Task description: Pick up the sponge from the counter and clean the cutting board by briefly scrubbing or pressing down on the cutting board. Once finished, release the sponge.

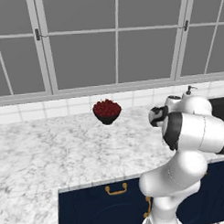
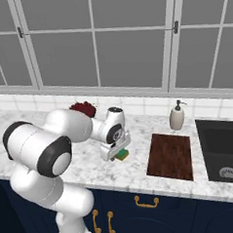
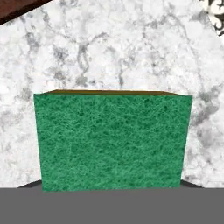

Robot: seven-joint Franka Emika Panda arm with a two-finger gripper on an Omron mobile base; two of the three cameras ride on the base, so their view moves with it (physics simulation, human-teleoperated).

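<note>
The sponge (image 3: 113, 142), green on top with a yellow edge at its far side, sits very close below the hand and is held up above the marbled counter (image 3: 118, 48). My gripper (image 2: 120, 155) holds the sponge (image 2: 123, 155) off the counter. Its dark fingertips (image 3: 29, 186) meet the sponge's two short sides with no gap showing, so it looks shut on it. The dark reddish-brown cutting board (image 2: 170, 155) lies flat to the right of the gripper, apart from it. A corner of the board (image 3: 15, 8) shows at the upper left of the hand view.
A dark bowl of red fruit (image 1: 107, 111) stands by the tiled back wall, behind the arm. A soap dispenser (image 2: 176, 116) stands behind the board. The black sink basin (image 2: 223, 148) lies at the far right. Navy cabinets with gold handles (image 2: 146, 202) run under the counter.
</note>
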